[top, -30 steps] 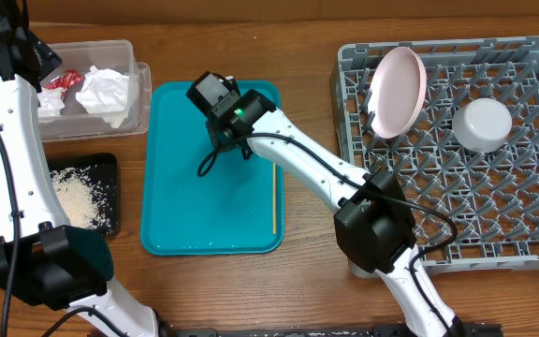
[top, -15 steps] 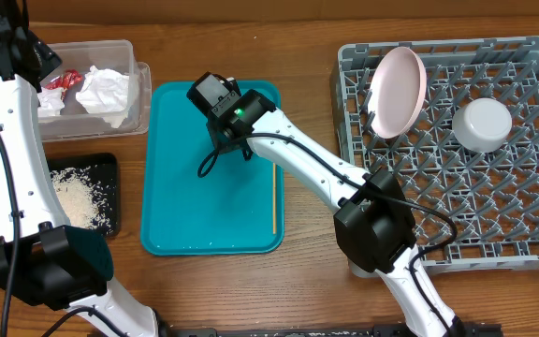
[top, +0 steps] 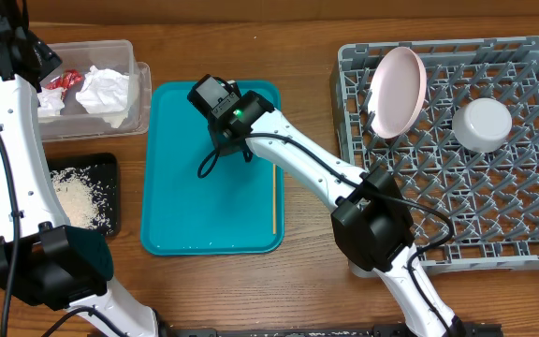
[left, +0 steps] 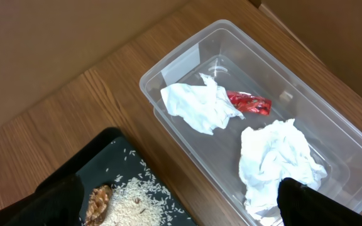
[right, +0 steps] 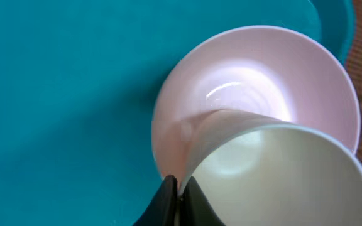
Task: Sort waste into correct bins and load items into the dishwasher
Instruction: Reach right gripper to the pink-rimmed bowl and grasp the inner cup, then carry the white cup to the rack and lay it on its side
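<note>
In the right wrist view my right gripper (right: 180,185) is shut on the rim of a small white cup (right: 281,176). The cup stands inside a pale pink bowl (right: 256,81) on the teal tray (right: 61,94). From overhead the right gripper (top: 218,101) hides both. My left gripper (left: 181,207) hangs open above the left end of the clear tub (left: 168,59), holding nothing. Two napkins (left: 200,107) and a red wrapper (left: 249,103) lie in the tub. Rice (left: 137,194) lies in the black tray. The pink plate (top: 398,89) and an upturned bowl (top: 482,124) sit in the dishwasher rack (top: 494,225).
A thin wooden stick (top: 274,201) lies along the right side of the teal tray (top: 213,206). The right arm stretches from the bottom edge of the overhead view past the rack's left edge across to the tray. The left arm runs down the table's left side.
The right gripper's jaws have closed onto the cup's rim. Neither arm has visibly shifted in the overhead view.
</note>
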`<state>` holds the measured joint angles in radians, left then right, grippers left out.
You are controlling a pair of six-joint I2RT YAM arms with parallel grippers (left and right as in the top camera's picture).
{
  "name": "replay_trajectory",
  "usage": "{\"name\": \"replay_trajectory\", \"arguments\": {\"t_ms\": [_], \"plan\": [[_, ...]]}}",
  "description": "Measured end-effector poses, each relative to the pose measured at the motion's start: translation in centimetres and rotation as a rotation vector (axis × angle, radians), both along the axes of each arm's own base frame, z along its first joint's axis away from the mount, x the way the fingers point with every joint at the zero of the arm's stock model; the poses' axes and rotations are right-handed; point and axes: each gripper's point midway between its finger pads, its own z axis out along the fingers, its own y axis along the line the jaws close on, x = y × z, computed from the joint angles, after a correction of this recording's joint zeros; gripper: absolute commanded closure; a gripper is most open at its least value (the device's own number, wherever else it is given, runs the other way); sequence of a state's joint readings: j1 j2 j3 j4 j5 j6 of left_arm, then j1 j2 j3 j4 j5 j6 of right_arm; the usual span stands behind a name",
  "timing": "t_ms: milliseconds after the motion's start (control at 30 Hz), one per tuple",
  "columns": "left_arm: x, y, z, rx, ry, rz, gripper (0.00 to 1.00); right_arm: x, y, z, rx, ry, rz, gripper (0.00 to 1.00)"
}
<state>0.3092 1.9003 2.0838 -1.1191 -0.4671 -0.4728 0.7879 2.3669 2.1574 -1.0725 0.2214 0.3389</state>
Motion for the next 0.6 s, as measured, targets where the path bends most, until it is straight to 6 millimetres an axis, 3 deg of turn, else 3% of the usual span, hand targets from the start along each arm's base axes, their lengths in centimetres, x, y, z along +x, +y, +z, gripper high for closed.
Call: {"name": "replay_trajectory", "arguments": {"t_ms": [133, 233, 433, 600], "plan": [[0.0, 0.0, 0.0, 0.0, 0.0, 0.0, 0.0, -0.5, -0.7, 1.1, -0.03, 0.018, -0.004, 0.96], [0.0, 0.0, 0.0, 0.0, 0.0, 0.0, 0.0, -0.1, -0.9, 3.6, -0.039, -0.008, -0.011, 0.96], [0.0, 0.0, 0.0, 0.0, 0.0, 0.0, 0.0, 0.6, -2.7, 13.8, -0.003, -0.15, -0.054, 0.96], [0.0, 0.0, 0.0, 0.0, 0.0, 0.0, 0.0, 0.5, -8.2, 21.8, 0.043, -0.267, -0.179, 0.96]]}}
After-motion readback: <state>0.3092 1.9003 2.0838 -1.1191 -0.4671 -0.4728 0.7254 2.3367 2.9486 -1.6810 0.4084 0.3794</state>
